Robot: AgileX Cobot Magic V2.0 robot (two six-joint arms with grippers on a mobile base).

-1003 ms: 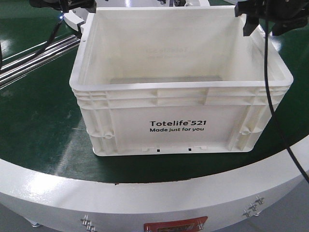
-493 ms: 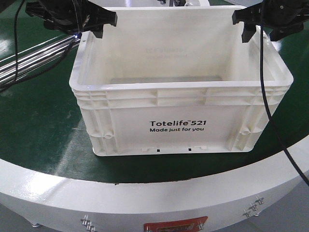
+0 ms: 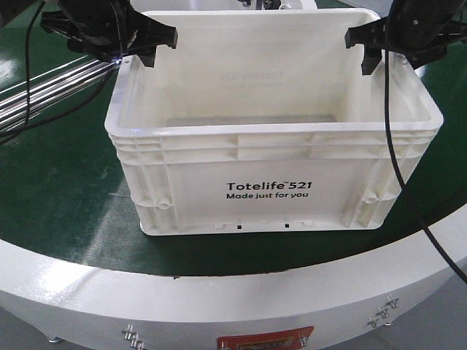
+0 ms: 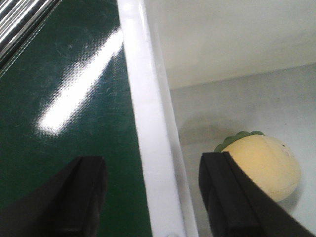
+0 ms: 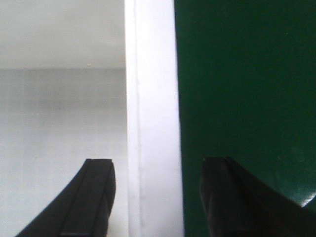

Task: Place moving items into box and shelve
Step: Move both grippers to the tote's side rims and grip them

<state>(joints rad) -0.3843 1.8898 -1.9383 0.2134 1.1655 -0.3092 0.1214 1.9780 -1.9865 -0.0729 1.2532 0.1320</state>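
The box (image 3: pixel 273 189) is being kept on the green table (image 3: pixel 66 189), with its printed side turned toward the front camera. Its two side rims are being straddled by the left gripper (image 4: pixel 153 165) and the right gripper (image 5: pixel 155 165). Each is spread wide, one finger inside the wall and one outside, likely so that both walls can be clamped and the box lifted. A yellow rounded item (image 4: pixel 264 165) is being partly covered by a finger on the box floor. From the front it is being hidden, and no shelf is being shown.
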